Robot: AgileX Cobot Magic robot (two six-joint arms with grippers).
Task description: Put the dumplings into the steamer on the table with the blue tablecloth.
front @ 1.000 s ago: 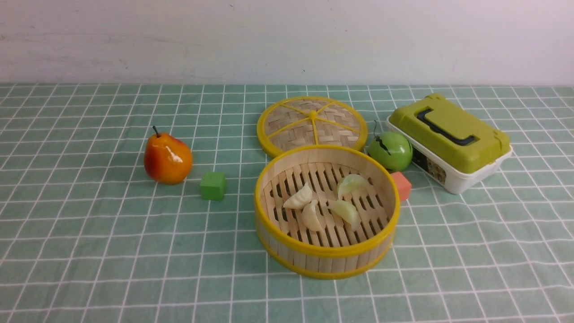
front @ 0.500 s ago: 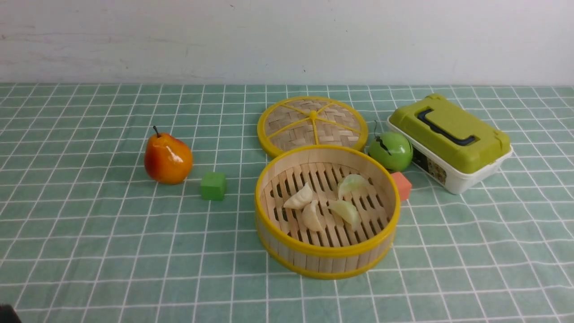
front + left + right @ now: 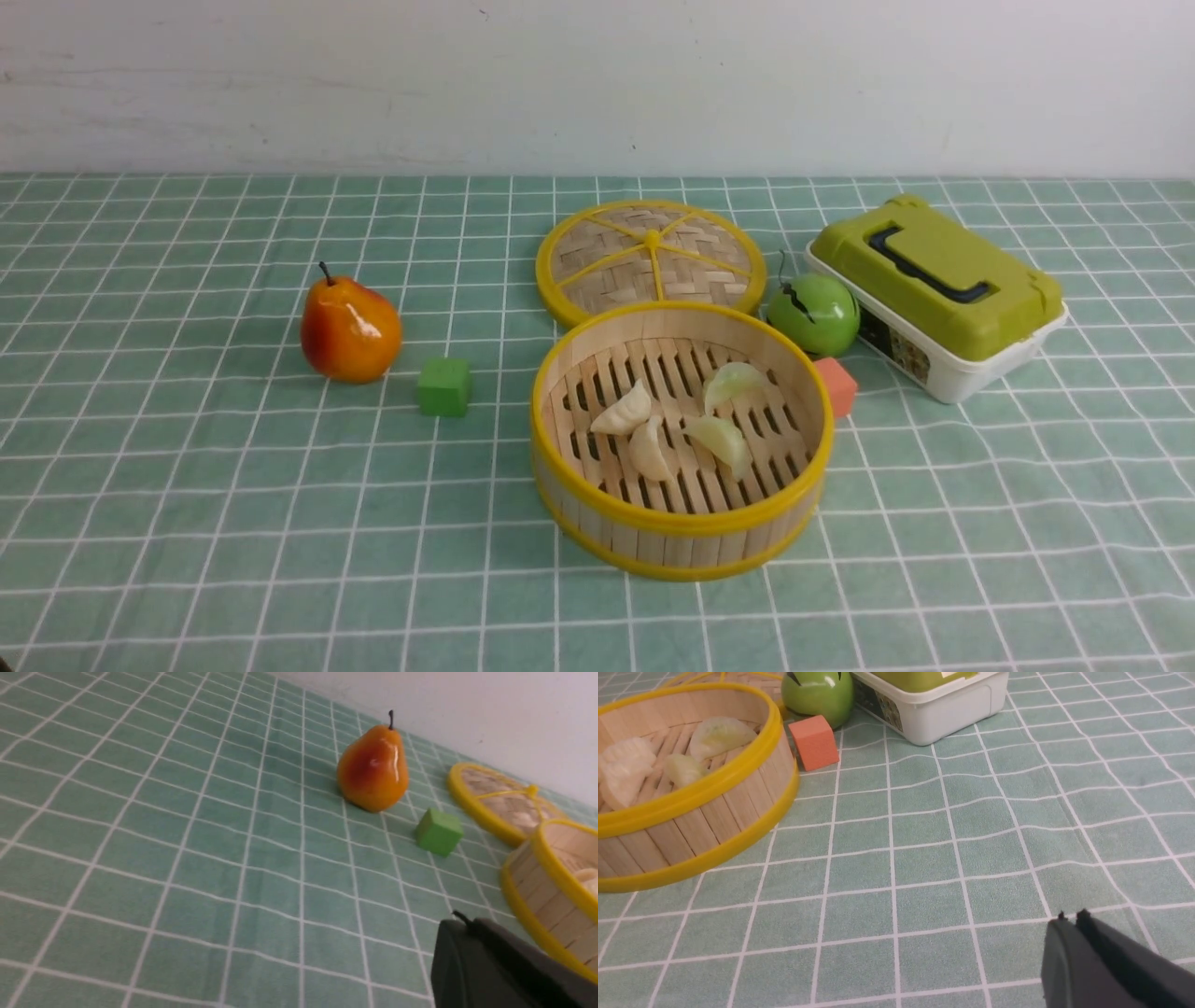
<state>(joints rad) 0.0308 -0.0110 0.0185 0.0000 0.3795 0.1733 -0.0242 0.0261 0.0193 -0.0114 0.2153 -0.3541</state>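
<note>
The steamer [image 3: 672, 546] stands on the table's blue tablecloth [image 3: 187, 485], a little right of centre. Several dumplings lie on its slatted floor: two cream ones [image 3: 624, 411] [image 3: 648, 450] on the left and two pale green ones [image 3: 733, 381] [image 3: 719, 437] on the right. Neither gripper shows in the front view. In the left wrist view my left gripper [image 3: 460, 919] is shut and empty above the cloth, beside the steamer's wall [image 3: 537, 891]. My right gripper [image 3: 1071, 917] is shut too, holding nothing, over the cloth well off the steamer's rim [image 3: 705, 788].
A pear [image 3: 348, 327] and a green cube [image 3: 443, 385] sit left of the steamer. The woven lid [image 3: 651, 257] lies flat behind it. A green apple [image 3: 812, 313], an orange cube [image 3: 836, 385] and a green-lidded white box [image 3: 934, 289] stand to its right.
A dark bit of the left arm showed at the front view's lower left corner half a second ago and is gone now. The dumplings and steamer have not moved.
</note>
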